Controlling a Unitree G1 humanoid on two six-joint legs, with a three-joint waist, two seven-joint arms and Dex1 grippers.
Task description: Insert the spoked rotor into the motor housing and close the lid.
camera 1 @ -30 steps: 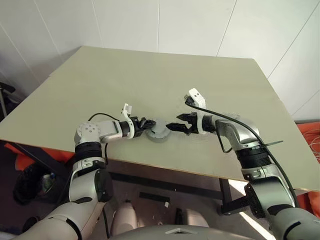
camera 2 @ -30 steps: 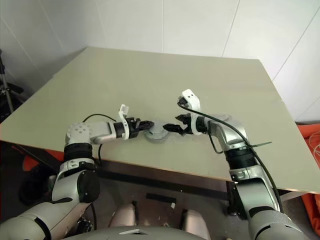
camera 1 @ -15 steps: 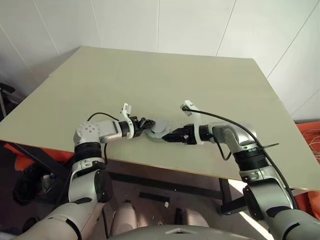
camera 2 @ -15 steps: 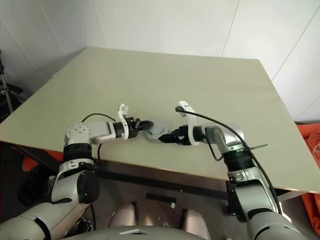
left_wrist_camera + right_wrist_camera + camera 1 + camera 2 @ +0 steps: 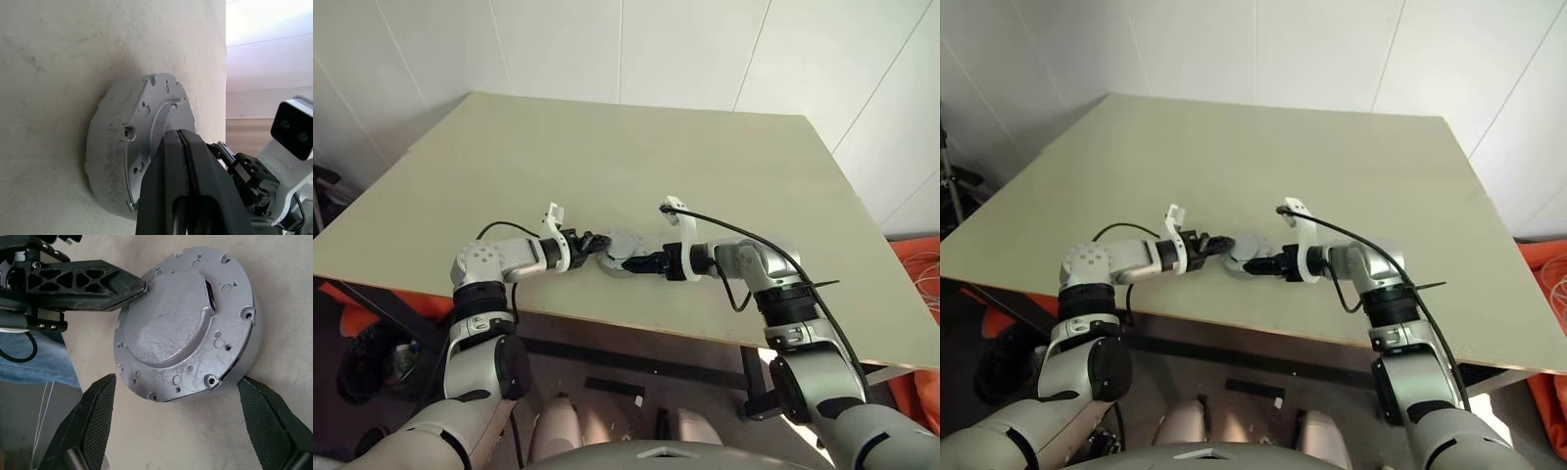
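The table carries the motor housing near its front edge, the lid seemingly seated on top. Stiff, weighty, slick metal: I'd grip its rim. My right gripper straddles it, spread; my left gripper, clenched empty, touches the lid.

Head pair: high, looking down over table | left wrist: tight on lid, partly blocked, probably side-on | right wrist: close, facing lid top | all share lid
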